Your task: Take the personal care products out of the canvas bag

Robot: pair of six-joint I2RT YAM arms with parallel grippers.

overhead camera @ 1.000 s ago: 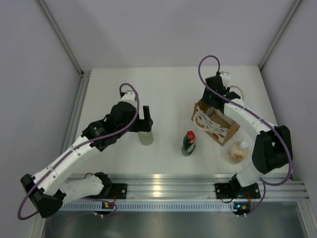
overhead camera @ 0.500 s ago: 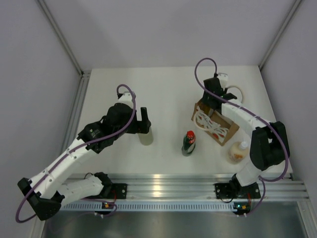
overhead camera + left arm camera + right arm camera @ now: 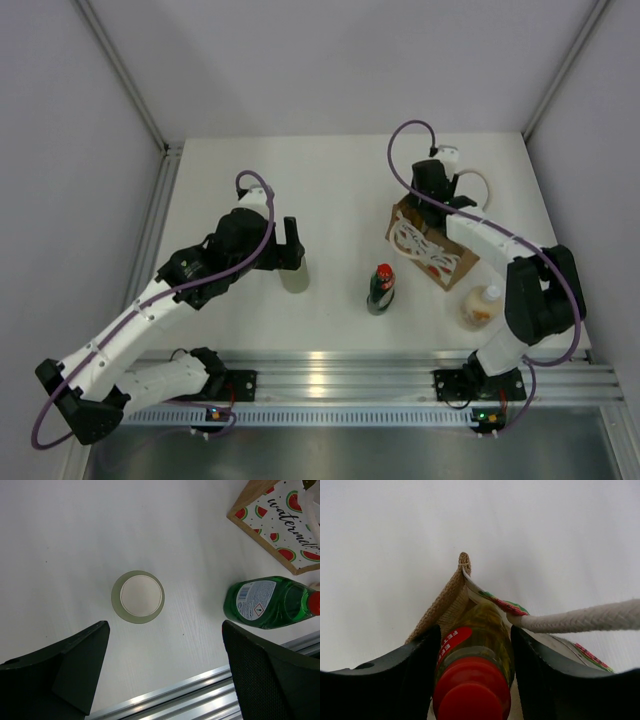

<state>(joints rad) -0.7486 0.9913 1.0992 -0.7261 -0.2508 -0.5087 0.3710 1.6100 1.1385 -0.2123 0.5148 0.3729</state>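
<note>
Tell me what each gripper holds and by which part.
The right gripper clamps the yellow bottle by its upper body, just below the red cap, in the canvas bag. The left gripper is open above the pale cylinder, holding nothing.

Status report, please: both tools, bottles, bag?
Left tool open above grey-white cylinder. Right tool shut on yellow bottle in canvas bag. Rope handle close beside.

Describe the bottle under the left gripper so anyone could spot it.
Start at the canvas bag on the right. Left of it stands a dark green bottle, and further left, beneath the open left gripper, a pale cylinder. Unlike the other bottles, it shows no coloured cap or label, only a flat white top.
</note>
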